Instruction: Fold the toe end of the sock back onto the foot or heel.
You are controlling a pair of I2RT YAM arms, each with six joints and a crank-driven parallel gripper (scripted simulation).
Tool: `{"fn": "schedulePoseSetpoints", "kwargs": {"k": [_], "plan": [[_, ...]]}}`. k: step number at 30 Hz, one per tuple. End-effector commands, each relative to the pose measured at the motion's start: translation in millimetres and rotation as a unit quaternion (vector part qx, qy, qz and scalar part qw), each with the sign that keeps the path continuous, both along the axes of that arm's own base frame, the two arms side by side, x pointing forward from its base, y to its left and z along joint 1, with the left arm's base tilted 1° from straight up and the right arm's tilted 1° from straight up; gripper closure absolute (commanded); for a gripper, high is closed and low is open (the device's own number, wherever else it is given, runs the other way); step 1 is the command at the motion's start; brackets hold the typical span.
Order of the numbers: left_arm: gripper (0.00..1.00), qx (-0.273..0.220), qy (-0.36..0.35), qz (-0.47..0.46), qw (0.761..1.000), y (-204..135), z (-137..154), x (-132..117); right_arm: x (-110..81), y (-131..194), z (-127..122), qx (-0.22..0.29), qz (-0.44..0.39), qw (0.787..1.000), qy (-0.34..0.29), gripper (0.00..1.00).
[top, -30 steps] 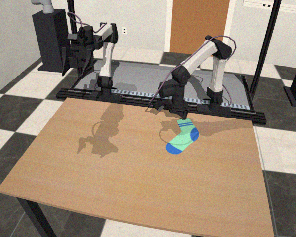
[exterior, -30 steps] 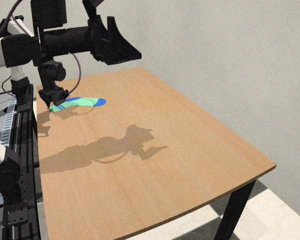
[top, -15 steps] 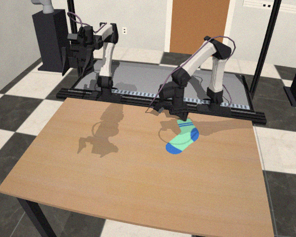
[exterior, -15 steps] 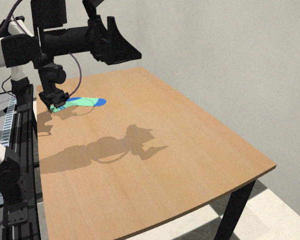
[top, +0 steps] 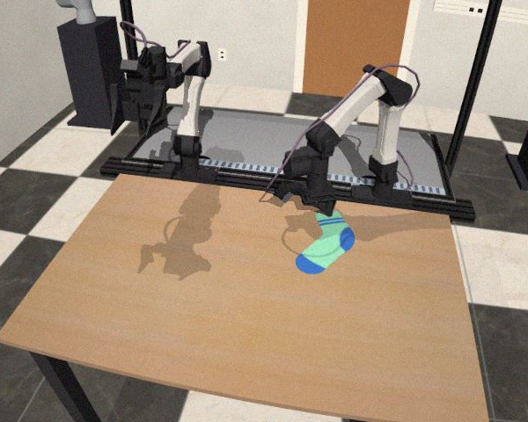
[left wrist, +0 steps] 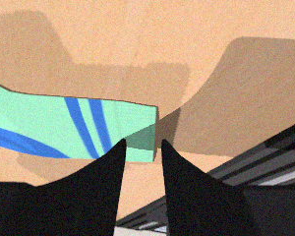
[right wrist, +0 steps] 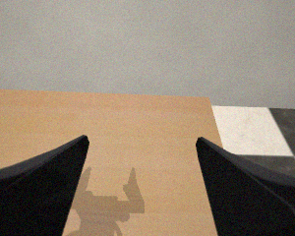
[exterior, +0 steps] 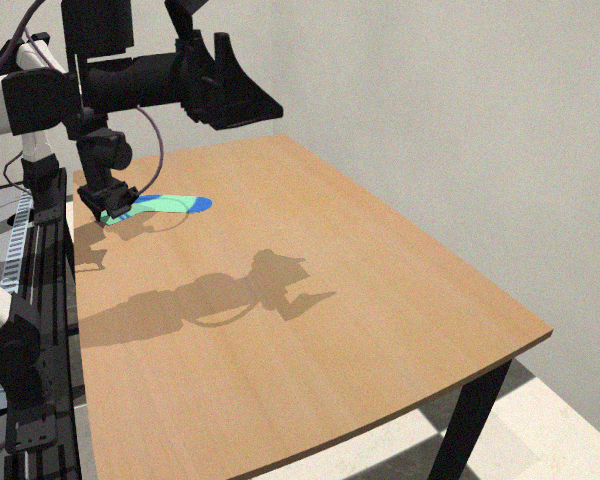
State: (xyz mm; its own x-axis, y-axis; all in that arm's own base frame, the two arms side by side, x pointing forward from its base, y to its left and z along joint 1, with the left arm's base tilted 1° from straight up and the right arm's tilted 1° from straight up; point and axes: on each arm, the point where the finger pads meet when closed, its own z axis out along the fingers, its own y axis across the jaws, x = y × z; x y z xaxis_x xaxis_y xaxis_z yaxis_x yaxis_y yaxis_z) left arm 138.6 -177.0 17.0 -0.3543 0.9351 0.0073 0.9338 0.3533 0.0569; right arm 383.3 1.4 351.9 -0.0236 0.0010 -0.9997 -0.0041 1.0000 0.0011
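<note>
A mint-green sock point(top: 324, 252) point(exterior: 171, 204) point(left wrist: 34, 110) lies flat and unfolded on the table. Its blue toe point(top: 310, 265) point(exterior: 201, 204) points toward the table's middle. Its blue heel point(top: 347, 239) point(left wrist: 25, 143) bulges at the bend, and two blue stripes cross the leg. My left gripper point(top: 329, 211) point(left wrist: 144, 142) is partly open, low over the cuff end, with nothing held. Its fingertips stand near the cuff's end edge; whether they touch the cloth cannot be told. My right gripper point(top: 128, 131) point(right wrist: 143, 139) is wide open and empty, raised well away from the sock.
The wooden table point(top: 237, 317) point(exterior: 393, 289) point(right wrist: 152, 113) carries shadows of both arms. The dark rail point(top: 255, 180) with the arm bases runs along the table edge beside the cuff. A wall stands beyond the table's far side in the exterior view.
</note>
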Motion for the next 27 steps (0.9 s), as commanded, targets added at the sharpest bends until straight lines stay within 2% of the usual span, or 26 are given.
{"fn": "schedulePoseSetpoints", "kwargs": {"k": [1,6,7,15,16,17,21,23,27], "plan": [[0.69,0.011,-0.010,0.003,1.000,5.4,-14.7,6.0,-0.6,-1.4,9.7,-0.001,-0.002,1.000,-0.014,0.00],[0.73,0.011,-0.009,0.002,1.000,4.9,-14.6,4.9,-0.6,-1.4,9.7,-0.001,-0.002,1.000,-0.014,0.00],[0.74,0.015,-0.047,-0.006,0.999,1.7,-17.6,16.1,-0.6,-1.4,9.7,-0.001,-0.002,1.000,-0.014,0.00],[0.78,0.013,-0.029,0.002,1.000,4.7,-15.3,12.5,-0.6,-1.4,9.7,-0.001,-0.002,1.000,-0.014,0.00],[0.79,0.042,-0.048,0.006,0.998,17.3,-17.1,17.2,-0.6,-1.4,9.7,-0.001,-0.002,1.000,-0.014,0.00],[0.79,0.046,-0.059,-0.001,0.997,15.0,-17.1,16.3,-0.6,-1.4,9.7,-0.001,-0.002,1.000,-0.014,0.00],[0.82,0.038,-0.057,0.002,0.998,14.6,-19.0,19.2,-0.6,-1.4,9.7,-0.001,-0.002,1.000,-0.014,0.00],[0.83,0.051,-0.052,-0.002,0.997,18.6,-20.7,9.2,-0.6,-1.4,9.7,-0.001,-0.002,1.000,-0.014,0.00],[0.86,0.051,-0.079,0.004,0.996,18.3,-20.3,19.8,-0.6,-1.4,9.7,-0.001,-0.002,1.000,-0.014,0.00]]}}
